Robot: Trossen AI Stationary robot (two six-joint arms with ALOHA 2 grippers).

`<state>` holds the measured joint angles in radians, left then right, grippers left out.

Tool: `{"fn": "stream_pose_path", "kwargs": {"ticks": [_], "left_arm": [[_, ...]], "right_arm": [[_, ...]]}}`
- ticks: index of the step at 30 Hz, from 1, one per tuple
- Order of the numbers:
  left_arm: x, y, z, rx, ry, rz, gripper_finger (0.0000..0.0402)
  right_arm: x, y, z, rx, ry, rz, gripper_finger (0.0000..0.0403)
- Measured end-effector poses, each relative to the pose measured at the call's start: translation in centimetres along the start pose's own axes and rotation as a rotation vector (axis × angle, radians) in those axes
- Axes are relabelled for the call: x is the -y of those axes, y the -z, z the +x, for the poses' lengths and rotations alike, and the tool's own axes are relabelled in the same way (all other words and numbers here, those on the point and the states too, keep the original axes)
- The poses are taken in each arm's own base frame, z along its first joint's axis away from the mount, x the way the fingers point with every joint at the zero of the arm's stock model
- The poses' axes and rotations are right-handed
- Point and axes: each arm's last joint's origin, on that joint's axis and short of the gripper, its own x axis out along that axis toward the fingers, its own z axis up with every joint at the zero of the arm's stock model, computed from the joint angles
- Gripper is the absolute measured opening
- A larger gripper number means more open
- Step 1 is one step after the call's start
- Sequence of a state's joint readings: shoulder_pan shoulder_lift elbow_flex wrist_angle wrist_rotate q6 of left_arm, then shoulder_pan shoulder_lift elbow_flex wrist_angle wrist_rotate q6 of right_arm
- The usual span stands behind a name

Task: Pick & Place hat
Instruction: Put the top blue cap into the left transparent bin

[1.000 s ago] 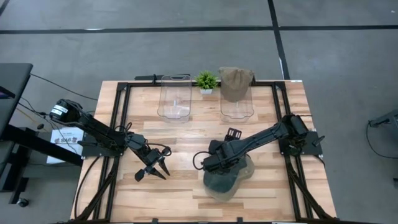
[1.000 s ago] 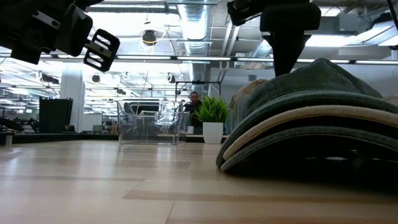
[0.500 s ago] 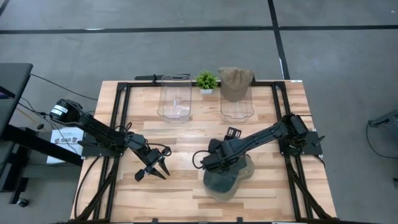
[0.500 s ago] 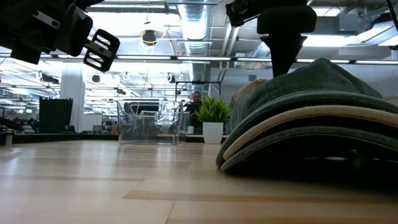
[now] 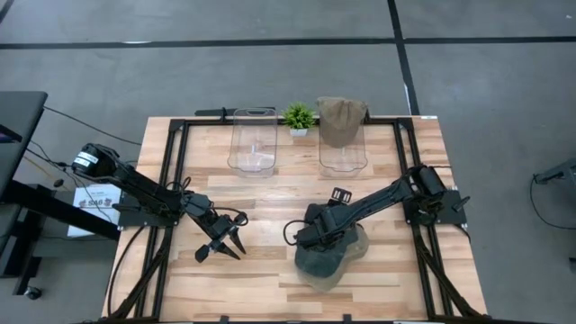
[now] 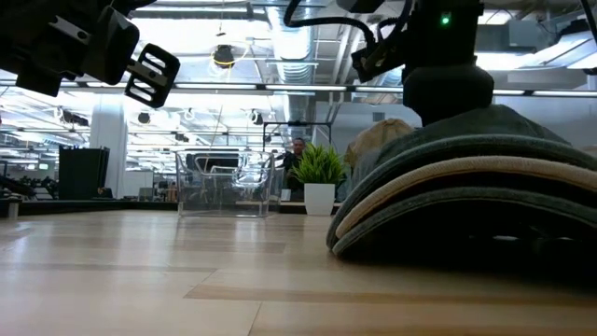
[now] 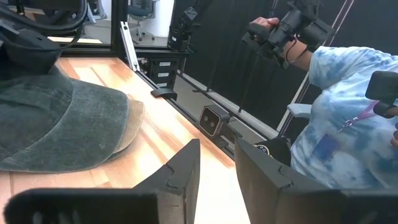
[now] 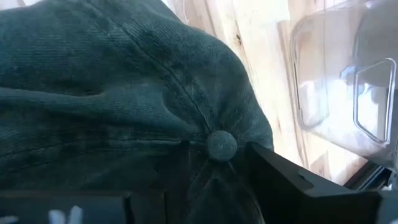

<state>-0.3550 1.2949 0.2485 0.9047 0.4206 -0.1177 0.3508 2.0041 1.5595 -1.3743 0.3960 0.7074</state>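
A stack of caps [image 5: 329, 256] lies on the table's near right: a dark green cap [image 6: 466, 140] on top, a tan one [image 6: 438, 182] under it, and another dark brim below. My right gripper [image 5: 317, 236] is open, down on the top cap's crown [image 8: 124, 93]. My left gripper [image 5: 221, 243] is open and empty above the table, left of the stack, which shows in its wrist view [image 7: 62, 124]. Another tan hat [image 5: 340, 117] sits on top of the right-hand clear bin [image 5: 343, 155] at the far edge. My right gripper comes from above, pointing down, with its open fingers [image 8: 280, 177] set on the green cap's crown, one on each side of the top button [image 8: 221, 144]. The crown is pressed in under the gripper [image 6: 448, 89]. The cap lies on the stack.
A second clear bin [image 5: 253, 139] and a small potted plant [image 5: 298, 115] stand at the far edge. A black frame [image 5: 175, 171] borders the wooden table. A person in a tie-dye shirt [image 7: 348, 124] stands beyond the table's edge.
My right gripper has come down onto the green cap's crown, which has flattened under it. The left arm has kept still.
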Motion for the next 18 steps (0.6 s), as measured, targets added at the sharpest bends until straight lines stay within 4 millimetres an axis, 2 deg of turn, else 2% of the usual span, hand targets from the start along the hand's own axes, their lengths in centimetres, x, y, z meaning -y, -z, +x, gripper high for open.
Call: {"fn": "stream_pose_path", "kwargs": {"ticks": [5, 11, 18], "left_arm": [[0.0, 0.0, 0.0, 0.000, 0.000, 0.000, 0.0097], [0.0, 0.0, 0.0, 0.000, 0.000, 0.000, 0.0097], [0.0, 0.0, 0.0, 0.000, 0.000, 0.000, 0.0097]], "right_arm": [[0.0, 0.1, -0.1, -0.003, -0.007, -0.001, 0.0105], [-0.1, 0.1, -0.2, -0.032, -0.049, 0.000, 0.0015], [-0.1, -0.6, -2.1, 0.023, -0.092, 0.011, 0.0002]]}}
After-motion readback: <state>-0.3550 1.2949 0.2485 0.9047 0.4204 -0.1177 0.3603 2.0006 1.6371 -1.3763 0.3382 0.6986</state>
